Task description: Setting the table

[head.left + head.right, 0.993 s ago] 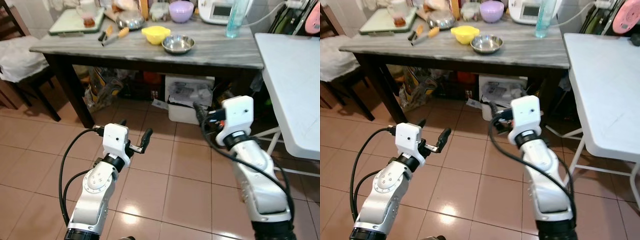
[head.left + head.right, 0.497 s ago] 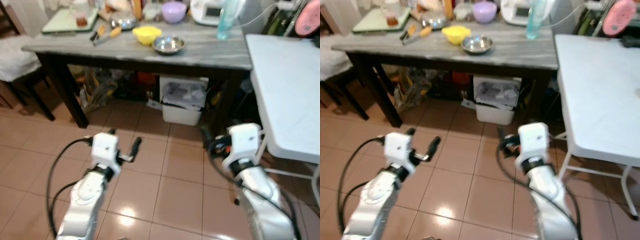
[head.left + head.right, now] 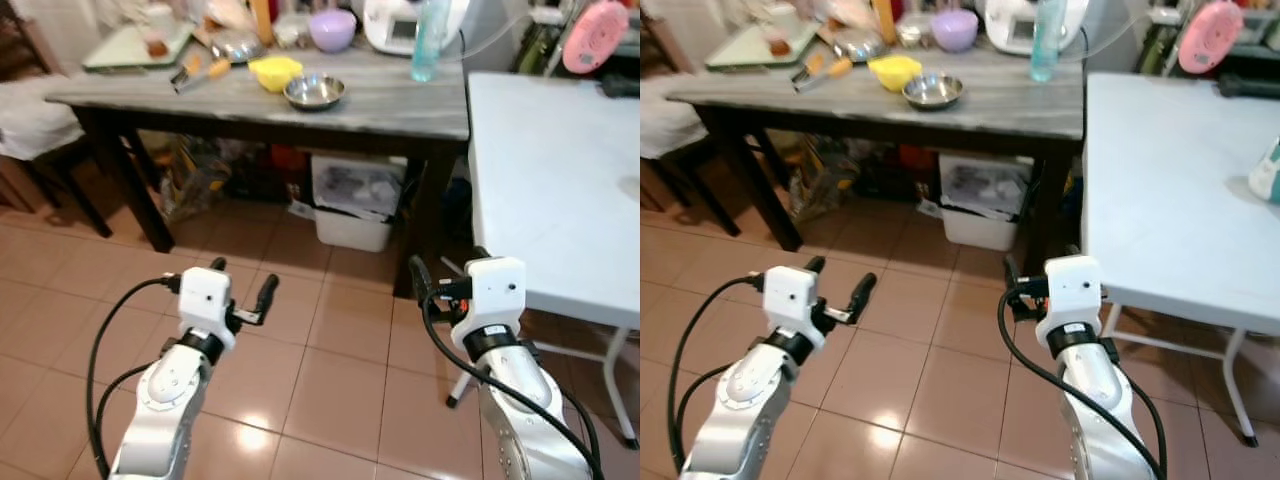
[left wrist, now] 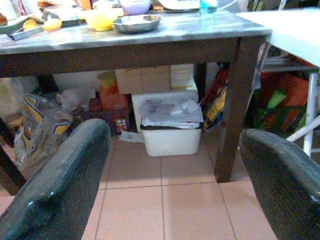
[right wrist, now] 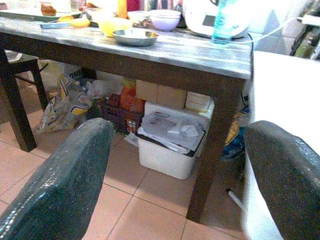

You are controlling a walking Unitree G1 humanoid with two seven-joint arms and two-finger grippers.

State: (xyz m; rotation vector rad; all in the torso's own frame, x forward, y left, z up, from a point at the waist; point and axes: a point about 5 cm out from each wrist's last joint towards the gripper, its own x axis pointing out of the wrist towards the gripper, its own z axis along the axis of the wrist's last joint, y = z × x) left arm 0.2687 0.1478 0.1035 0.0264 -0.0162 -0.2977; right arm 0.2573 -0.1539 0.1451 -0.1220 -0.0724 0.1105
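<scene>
A grey wooden table (image 3: 380, 100) with dark legs stands ahead. On it are a steel bowl (image 3: 314, 91), a yellow bowl (image 3: 274, 72), a purple bowl (image 3: 332, 29), an orange-handled knife (image 3: 200, 73), a green tray (image 3: 135, 45) and a blue bottle (image 3: 428, 40). A white folding table (image 3: 540, 170) stands to the right. My left gripper (image 3: 242, 280) hangs open over the tiled floor, well short of the grey table. My right gripper (image 3: 447, 268) is open too, near the white table's edge. Both hold nothing, as the left wrist view (image 4: 170, 185) and right wrist view (image 5: 175, 180) confirm.
Under the grey table sit a white bin (image 3: 352, 205) with crumpled paper, boxes and a patterned bag (image 3: 205, 175). A chair with a white cushion (image 3: 30, 120) stands at the left. A white appliance (image 3: 390, 22) is at the table's back. Tiled floor lies between me and both tables.
The whole view has swung right and pulled back, so the white table shows more and the grey table looks farther. The right arm has lowered and drawn back, both hands' fingers still open.
</scene>
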